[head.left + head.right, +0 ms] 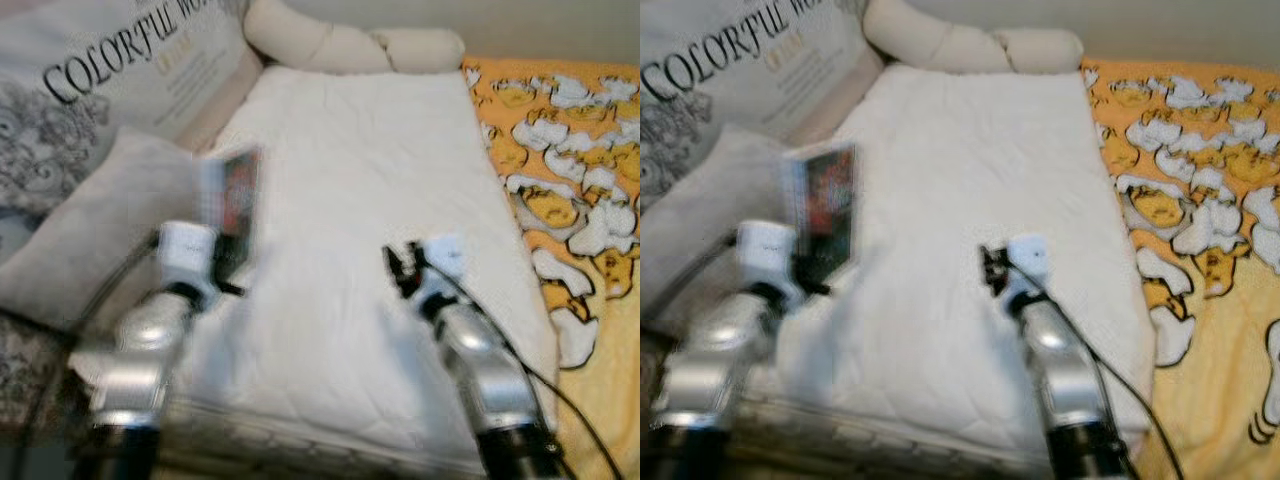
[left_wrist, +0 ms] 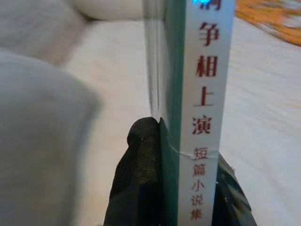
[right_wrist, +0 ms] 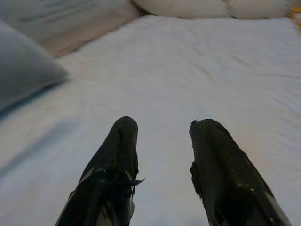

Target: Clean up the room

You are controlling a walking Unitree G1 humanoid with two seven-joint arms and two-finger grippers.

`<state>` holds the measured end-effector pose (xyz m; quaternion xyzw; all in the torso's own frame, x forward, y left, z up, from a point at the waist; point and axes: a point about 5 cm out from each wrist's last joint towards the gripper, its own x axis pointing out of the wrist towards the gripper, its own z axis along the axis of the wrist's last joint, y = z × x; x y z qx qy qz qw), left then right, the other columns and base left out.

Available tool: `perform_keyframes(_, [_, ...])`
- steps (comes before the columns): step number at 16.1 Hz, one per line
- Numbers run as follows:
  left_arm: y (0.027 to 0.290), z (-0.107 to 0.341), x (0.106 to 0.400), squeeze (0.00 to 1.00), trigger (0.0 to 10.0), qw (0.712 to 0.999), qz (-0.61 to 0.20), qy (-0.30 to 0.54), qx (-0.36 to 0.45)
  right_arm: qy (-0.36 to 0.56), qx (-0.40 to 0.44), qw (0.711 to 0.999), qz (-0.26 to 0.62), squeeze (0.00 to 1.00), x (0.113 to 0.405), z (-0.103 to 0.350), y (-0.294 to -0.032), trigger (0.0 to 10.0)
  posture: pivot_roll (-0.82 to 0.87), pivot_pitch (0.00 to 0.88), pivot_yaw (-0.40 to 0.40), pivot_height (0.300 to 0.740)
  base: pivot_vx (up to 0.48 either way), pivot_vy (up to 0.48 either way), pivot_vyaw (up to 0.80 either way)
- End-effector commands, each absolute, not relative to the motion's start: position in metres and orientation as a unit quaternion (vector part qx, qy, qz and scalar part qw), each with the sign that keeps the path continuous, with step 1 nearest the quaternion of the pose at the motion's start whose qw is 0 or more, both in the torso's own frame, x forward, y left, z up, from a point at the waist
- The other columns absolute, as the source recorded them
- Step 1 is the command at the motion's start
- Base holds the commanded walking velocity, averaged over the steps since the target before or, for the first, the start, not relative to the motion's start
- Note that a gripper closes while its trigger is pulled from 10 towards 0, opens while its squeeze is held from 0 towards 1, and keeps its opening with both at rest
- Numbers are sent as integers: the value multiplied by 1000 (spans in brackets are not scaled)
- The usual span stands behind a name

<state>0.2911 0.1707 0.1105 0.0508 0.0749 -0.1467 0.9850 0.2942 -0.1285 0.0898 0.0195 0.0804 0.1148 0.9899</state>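
Motion blur softened both head views, so the book's [image 1: 825, 215] cover read only as a dark picture with red patches, and its title could not be made out there. The left gripper [image 2: 178, 160] held that book upright, its two black fingers [image 2: 141, 174] clamped on either side of the lower part. In the left wrist view the white spine with red Chinese characters stood straight up from between the fingers, and its top was cut off by the frame edge. The lower ends of both fingers also ran out of that frame.

Just beside the left gripper, on its outer side, lay a grey cushion [image 1: 95, 220], and beyond that a large pillow [image 1: 130, 60] printed with the word "COLORFUL", the start of a second word and smaller lines below.

The right gripper [image 3: 162, 136] hovered over the white quilt [image 1: 350, 200] with its fingers moderately apart and nothing between them. The tips did not touch the quilt.

Ahead of both grippers the quilt stretched bare up to a knotted cream cushion [image 1: 350, 45] at its far end, leaving open room forward. To the right gripper's outer side the quilt ended at an edge, where an orange sheet [image 1: 590, 200] with a white and yellow pattern began. A black cable [image 1: 540, 375] trailed along the right arm. The quilt's near edge sat below the silver forearms, blurred.
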Motion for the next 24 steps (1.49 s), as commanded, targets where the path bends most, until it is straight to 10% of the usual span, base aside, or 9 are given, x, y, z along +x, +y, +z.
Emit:
perform_keyframes(1, [181,117,297,0,10000,985,-150,73,49,70,27,988,132,0,296,97,-123,10000,56,0,18,740,0,0,0])
perform_keyframes(12, [173,123,335,0,10000,961,-252,110,4,59,-11,983,173,0,294,108,-135,10000,16,0,34,740,0,0,0])
perform_keyframes(24, [145,117,362,0,10000,853,-412,294,-125,155,4,876,457,0,249,145,-164,10000,-72,30,70,740,0,0,0])
